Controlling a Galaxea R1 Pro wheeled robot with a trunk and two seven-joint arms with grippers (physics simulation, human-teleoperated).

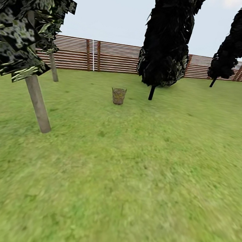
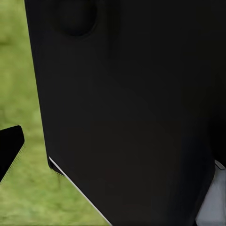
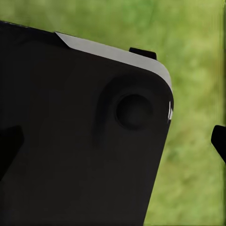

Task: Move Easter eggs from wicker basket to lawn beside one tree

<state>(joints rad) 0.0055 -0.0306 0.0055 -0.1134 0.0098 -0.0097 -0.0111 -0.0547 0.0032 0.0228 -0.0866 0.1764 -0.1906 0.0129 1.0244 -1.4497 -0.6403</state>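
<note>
the small brown open-weave wicker basket [image 1: 118, 96] stands upright on the mottled green lawn [image 1: 127, 183], far off near the middle, well apart from the robot. what lies inside it is too small to tell. a straight pale grey-beige tree trunk [image 1: 38, 103] leans at the near left; a black cone-shaped tree [image 1: 168, 39] stands just right of the basket, before the brown slatted wooden fence [image 1: 114, 57]. in both wrist views a black robot body panel [image 2: 132, 108] blocks much of the view, but the right gripper's fingertips show, spread wide, and one fingertip of the left gripper shows at the left edge.
</note>
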